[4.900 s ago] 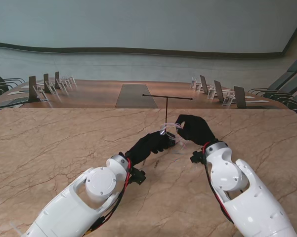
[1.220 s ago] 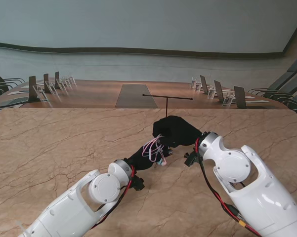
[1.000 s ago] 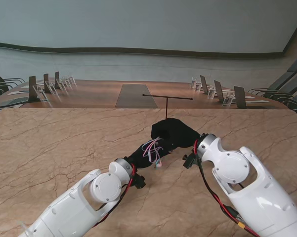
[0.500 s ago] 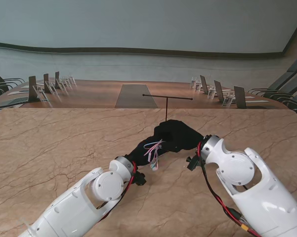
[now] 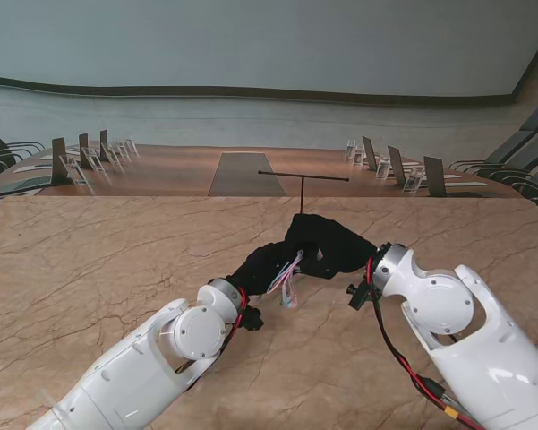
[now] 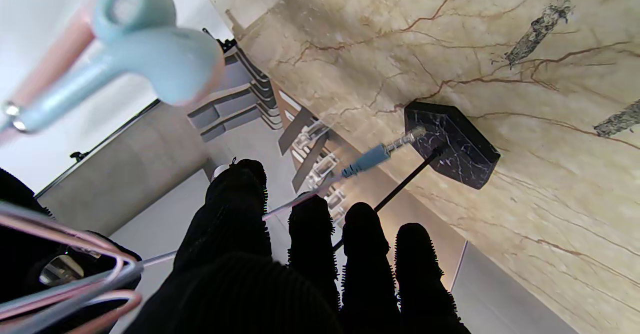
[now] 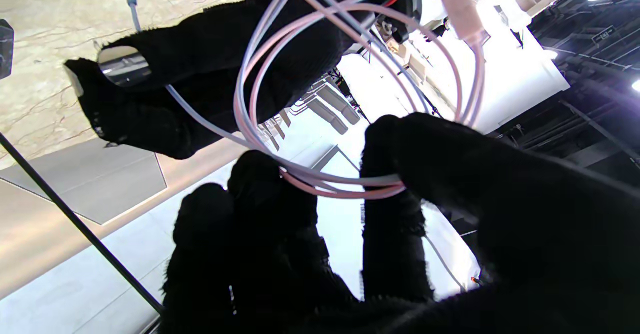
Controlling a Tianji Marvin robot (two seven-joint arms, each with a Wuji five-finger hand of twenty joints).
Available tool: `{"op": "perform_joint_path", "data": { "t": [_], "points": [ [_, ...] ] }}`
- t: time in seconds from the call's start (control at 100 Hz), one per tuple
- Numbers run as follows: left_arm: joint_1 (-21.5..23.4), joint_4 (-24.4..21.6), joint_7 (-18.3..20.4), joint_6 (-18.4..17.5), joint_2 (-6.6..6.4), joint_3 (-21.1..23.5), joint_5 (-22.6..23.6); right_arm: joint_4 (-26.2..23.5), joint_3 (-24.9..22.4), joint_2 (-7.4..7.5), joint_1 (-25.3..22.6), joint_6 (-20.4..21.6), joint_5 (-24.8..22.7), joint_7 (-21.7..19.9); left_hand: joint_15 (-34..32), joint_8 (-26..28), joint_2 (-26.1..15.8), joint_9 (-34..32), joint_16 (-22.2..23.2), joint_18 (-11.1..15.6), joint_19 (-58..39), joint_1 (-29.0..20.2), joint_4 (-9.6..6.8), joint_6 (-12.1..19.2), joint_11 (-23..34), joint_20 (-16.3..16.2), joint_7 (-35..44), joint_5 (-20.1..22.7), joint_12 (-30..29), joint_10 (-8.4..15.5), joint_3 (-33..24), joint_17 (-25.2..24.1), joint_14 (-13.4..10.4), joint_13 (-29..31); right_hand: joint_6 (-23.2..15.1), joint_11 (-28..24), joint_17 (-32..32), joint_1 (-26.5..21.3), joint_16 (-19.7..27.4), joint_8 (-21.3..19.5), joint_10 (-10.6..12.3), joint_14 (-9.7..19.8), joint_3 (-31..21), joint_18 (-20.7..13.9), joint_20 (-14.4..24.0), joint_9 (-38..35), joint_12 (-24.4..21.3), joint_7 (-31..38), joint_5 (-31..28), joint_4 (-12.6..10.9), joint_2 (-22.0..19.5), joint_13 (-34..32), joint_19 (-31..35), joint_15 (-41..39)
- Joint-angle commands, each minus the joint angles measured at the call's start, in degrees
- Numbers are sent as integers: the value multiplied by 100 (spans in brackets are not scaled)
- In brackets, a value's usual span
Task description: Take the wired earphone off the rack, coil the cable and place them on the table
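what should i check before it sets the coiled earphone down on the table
1. Earphone off the rack: ok, bar is bare.
2. Cable coiled: ok, several loops hang over the right hand fingers.
3. Left hand has a hold: cannot tell; loops lie against it.
4. Loose ends tucked: not ok, plug and earbud dangle free.
5. Table spot nearer to me than the hands: ok, bare marble.
6. Rack base clear of the plug: cannot tell.
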State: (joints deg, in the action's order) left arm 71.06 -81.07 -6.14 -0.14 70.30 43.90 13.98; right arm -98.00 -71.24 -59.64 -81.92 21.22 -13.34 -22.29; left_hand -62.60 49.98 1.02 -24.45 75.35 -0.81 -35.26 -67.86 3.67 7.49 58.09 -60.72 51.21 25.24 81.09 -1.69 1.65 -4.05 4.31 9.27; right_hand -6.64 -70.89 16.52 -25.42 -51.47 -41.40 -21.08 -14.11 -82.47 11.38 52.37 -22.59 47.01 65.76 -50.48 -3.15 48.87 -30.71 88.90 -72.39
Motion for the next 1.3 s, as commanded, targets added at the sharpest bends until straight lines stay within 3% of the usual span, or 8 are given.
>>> {"op": "perform_joint_path", "data": {
  "t": [0.0, 0.19, 0.29, 0.52, 0.72, 0.8, 1.03, 1.29],
  "points": [
    [10, 13, -21, 28, 43, 17, -26, 4, -34, 34, 7, 96, -80, -56, -196, -9, -13, -209, 227, 59, -34, -424, -38, 19, 214, 105, -34, 5, 169, -22, 8, -22, 65, 182, -602, 36, -213, -493, -197, -40, 139, -18, -748, -869, 221, 338, 166, 467, -516, 180, 147, 259, 39, 143],
    [18, 22, -167, 50, 73, 73, 8, 59, -103, 54, 24, 296, -397, 2, -314, 130, -189, -637, 393, 29, -19, -550, -35, -195, 339, 36, 276, -335, 91, -125, 22, -52, 269, 537, -957, -34, -301, -402, -1034, 110, 361, 173, -747, -1184, 674, 719, 552, 88, -675, 340, 76, 503, 142, 59],
    [43, 24, -240, 32, 84, 123, 12, 55, -151, 91, 41, 342, -558, -80, -366, 200, -238, -874, 418, -31, -173, -565, -41, -186, 332, -20, 407, -439, -33, -213, 35, -13, 383, 717, -1196, -130, -181, -291, -1769, 115, 437, 337, -649, -1314, 1082, 613, 1170, -185, -654, 441, -140, 371, 226, -3],
    [81, 24, -345, 22, 92, 217, 38, 60, -186, 116, 86, 386, -720, -142, -362, 297, -312, -868, 411, -108, -293, -570, -45, -211, 330, 53, 496, -546, -99, -170, 40, 13, 404, 742, -1605, -295, 319, -297, -2176, -42, 307, 301, 56, -1182, 1382, 29, 1743, -471, -377, 431, -692, -149, 513, -281],
    [72, 43, -448, 0, 114, 260, 55, -8, -196, 163, 93, 201, -577, -432, -118, 245, -201, -414, 148, -90, -45, -501, -37, -174, -38, 333, 418, -447, -54, -164, 47, -49, 296, 345, -1555, -706, 1176, -427, -1548, -987, -68, -355, 715, -410, 1445, -1934, 920, -335, 196, 268, -1355, -1345, 984, -872],
    [46, 43, -432, 22, 101, 262, 117, -9, -171, 159, 92, 160, -481, -453, -27, 59, -99, -153, -27, -9, 221, -508, -35, -275, -235, 415, 278, -275, 25, -110, 31, -84, 165, 67, -1275, -717, 1264, -630, -1180, -900, -163, -693, 748, -95, 1481, -2505, 327, -23, 278, 229, -1371, -1584, 1039, -957],
    [-81, 59, -373, -42, 58, 217, 335, 22, -127, 206, 179, 211, -292, -679, -45, -425, 396, -196, -236, 35, 586, -516, -88, -424, -478, -65, -27, 415, 103, -160, -68, -125, 198, 18, -1149, -559, 1254, -727, -844, -781, -98, -815, 818, -31, 1469, -2778, 97, 221, 309, 29, -1508, -1654, 982, -918],
    [-137, -103, -8, -22, -41, 202, 331, 105, -87, 237, 271, 251, -147, -840, -467, 347, 275, -917, 421, -137, -269, -473, -54, -245, 315, -271, 331, 108, 116, -264, -50, -29, 529, 823, -1111, -579, 1372, -662, -758, -826, -117, -829, 703, 20, 1410, -2818, 93, 265, 223, -141, -1456, -1740, 1021, -978]
  ]
}}
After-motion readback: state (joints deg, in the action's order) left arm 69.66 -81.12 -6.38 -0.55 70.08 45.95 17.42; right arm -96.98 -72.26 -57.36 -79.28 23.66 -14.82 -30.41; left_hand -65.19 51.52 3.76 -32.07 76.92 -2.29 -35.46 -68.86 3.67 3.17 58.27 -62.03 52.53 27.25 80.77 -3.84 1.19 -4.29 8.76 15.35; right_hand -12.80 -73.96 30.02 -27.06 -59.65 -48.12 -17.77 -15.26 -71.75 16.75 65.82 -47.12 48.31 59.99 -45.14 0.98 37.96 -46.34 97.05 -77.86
